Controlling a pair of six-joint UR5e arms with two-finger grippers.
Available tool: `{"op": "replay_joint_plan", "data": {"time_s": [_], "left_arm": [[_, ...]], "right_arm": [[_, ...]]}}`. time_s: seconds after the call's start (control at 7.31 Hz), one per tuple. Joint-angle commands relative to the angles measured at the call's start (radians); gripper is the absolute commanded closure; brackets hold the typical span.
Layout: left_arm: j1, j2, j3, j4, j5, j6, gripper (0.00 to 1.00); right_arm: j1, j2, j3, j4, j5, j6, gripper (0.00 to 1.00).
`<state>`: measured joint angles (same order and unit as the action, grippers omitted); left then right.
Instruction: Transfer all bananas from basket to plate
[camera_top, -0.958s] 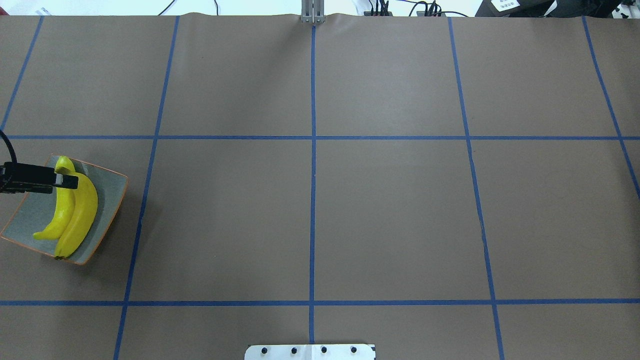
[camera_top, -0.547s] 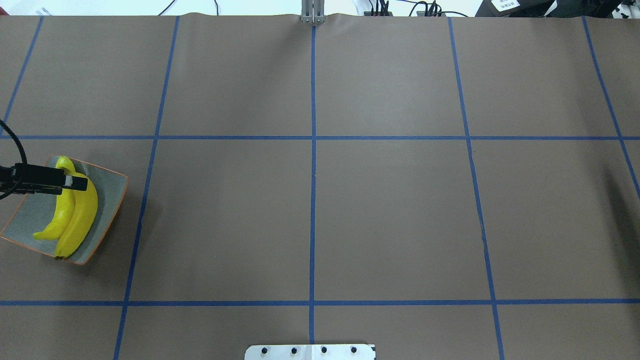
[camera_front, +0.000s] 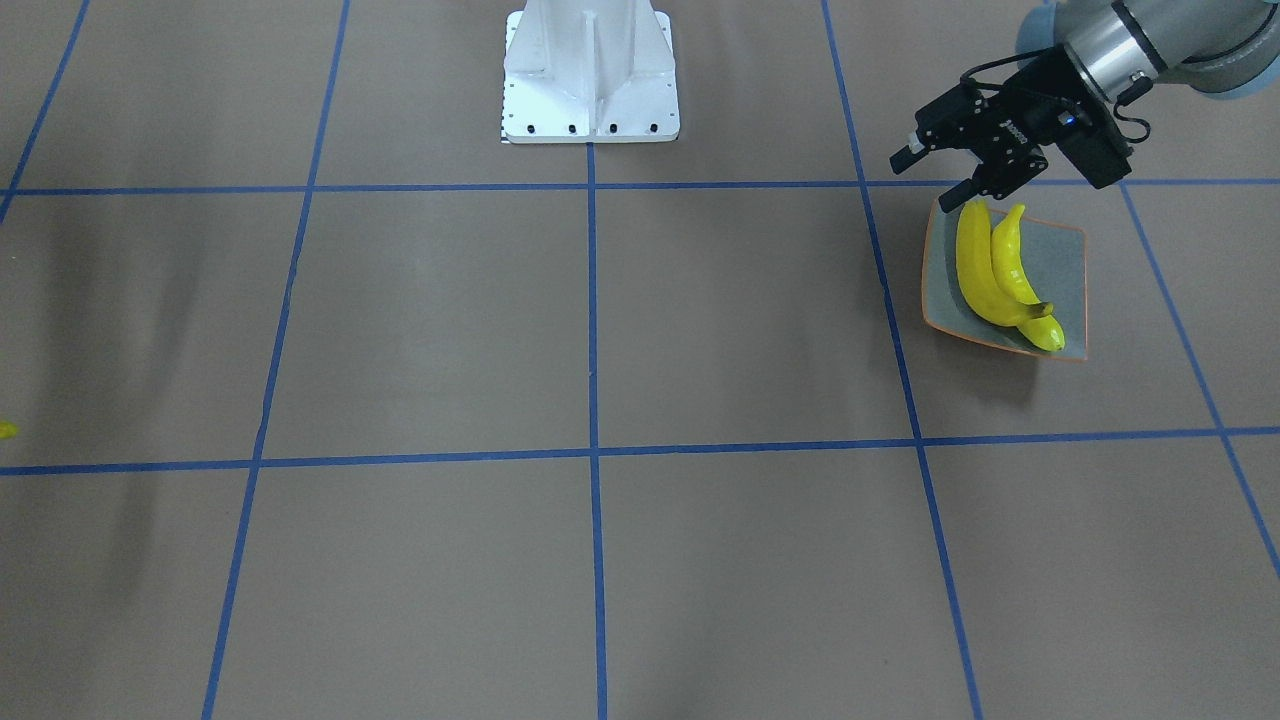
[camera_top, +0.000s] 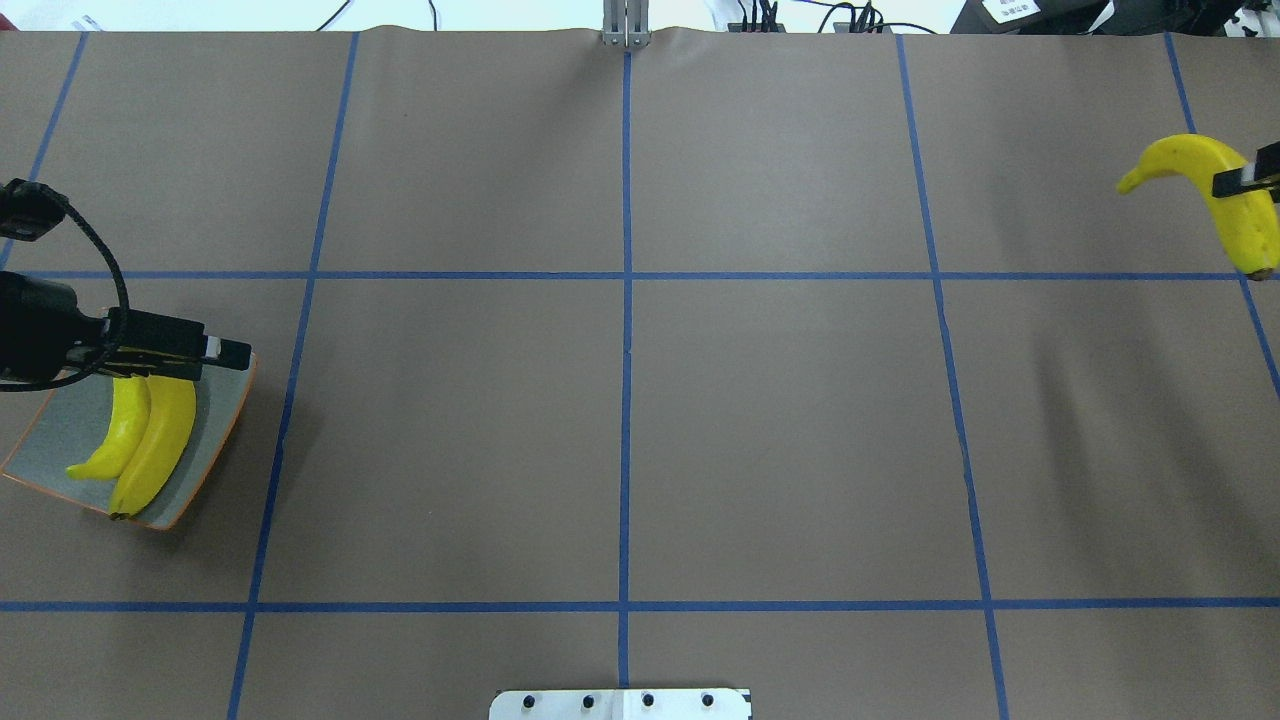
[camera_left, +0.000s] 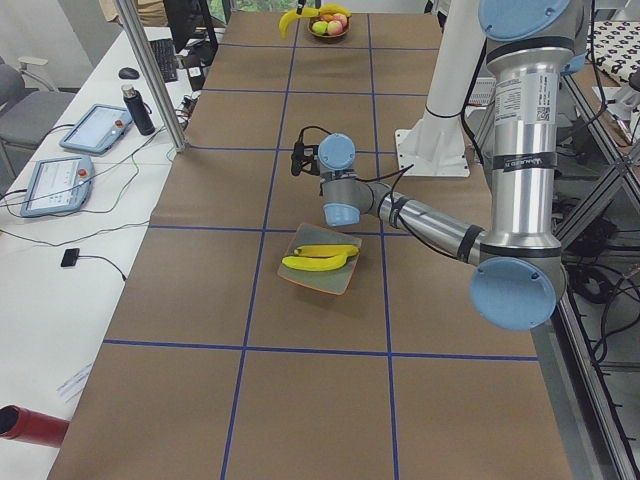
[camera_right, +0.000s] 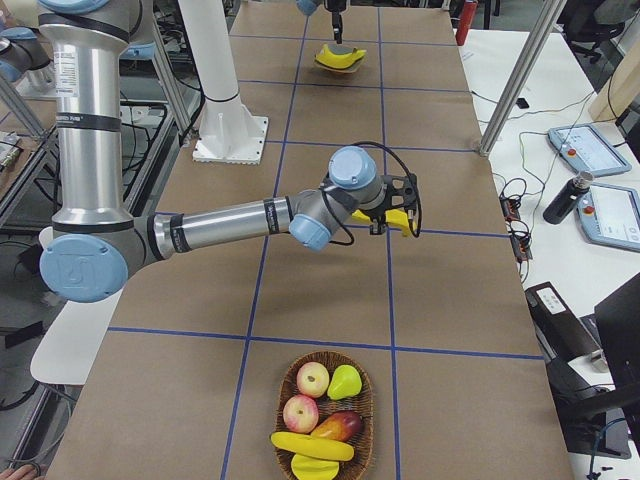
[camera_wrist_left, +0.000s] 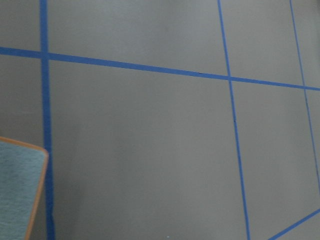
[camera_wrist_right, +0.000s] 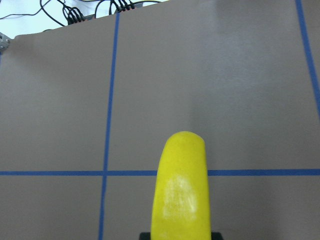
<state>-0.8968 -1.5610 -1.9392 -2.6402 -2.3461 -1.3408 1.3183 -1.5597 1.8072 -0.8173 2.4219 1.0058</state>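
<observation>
In the overhead view the plate (camera_top: 60, 440) sits at the 9 o'clock edge of the table (camera_top: 780, 430). Two bananas (camera_top: 160, 440) lie on it side by side, touching, and run from 12 toward 7 o'clock. The left gripper (camera_top: 235, 350) hangs over the plate's 1 o'clock corner with its fingers pointing to 3 o'clock. In the front view the left gripper (camera_front: 930, 178) has its jaws spread wide with nothing between them, and it sits above the bananas' (camera_front: 975, 265) near ends without touching them. The left wrist view shows only bare table and a corner of the plate (camera_wrist_left: 17, 190) at 8 o'clock. At the overhead view's 2 o'clock edge the right gripper (camera_top: 1250, 180) is clamped on a third banana (camera_top: 1190, 150) near its middle. One end of it points to 9 o'clock and the other droops to 6. In the right wrist view this banana (camera_wrist_right: 182, 185) juts up from 6 o'clock. In the right view the right gripper (camera_right: 395, 215) carries it (camera_right: 403, 222) above the table, well apart from the plate (camera_right: 340, 60) at 12 o'clock and from the basket (camera_right: 280, 390) at 6 o'clock. The basket holds a fourth banana (camera_right: 310, 446), apples (camera_right: 313, 378), a pear (camera_right: 345, 380) and a yellow piece I cannot identify.
</observation>
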Motion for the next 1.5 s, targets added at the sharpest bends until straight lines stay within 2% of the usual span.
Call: {"op": "replay_joint_plan", "data": {"time_s": [0.0, 0.27, 0.55, 0.82, 1.09, 1.37], "left_arm": [[0.012, -0.095, -0.001, 0.003, -0.001, -0.061, 0.00], [0.051, -0.180, 0.000, 0.005, 0.010, -0.084, 0.00], [0.129, -0.261, 0.009, 0.020, 0.091, -0.267, 0.00], [0.157, -0.358, 0.008, 0.138, 0.119, -0.322, 0.00], [0.199, -0.392, 0.013, 0.138, 0.161, -0.327, 0.00], [0.203, -0.407, 0.013, 0.138, 0.163, -0.327, 0.00]], "right_arm": [[-0.236, 0.128, 0.012, 0.110, -0.249, 0.354, 1.00], [-0.418, 0.226, 0.055, 0.109, -0.473, 0.561, 1.00], [-0.610, 0.366, 0.057, 0.051, -0.733, 0.663, 1.00], [-0.747, 0.496, 0.092, -0.160, -0.916, 0.747, 1.00], [-0.851, 0.567, 0.098, -0.261, -1.042, 0.807, 1.00], [-0.907, 0.610, 0.118, -0.312, -1.089, 0.900, 1.00]]}}
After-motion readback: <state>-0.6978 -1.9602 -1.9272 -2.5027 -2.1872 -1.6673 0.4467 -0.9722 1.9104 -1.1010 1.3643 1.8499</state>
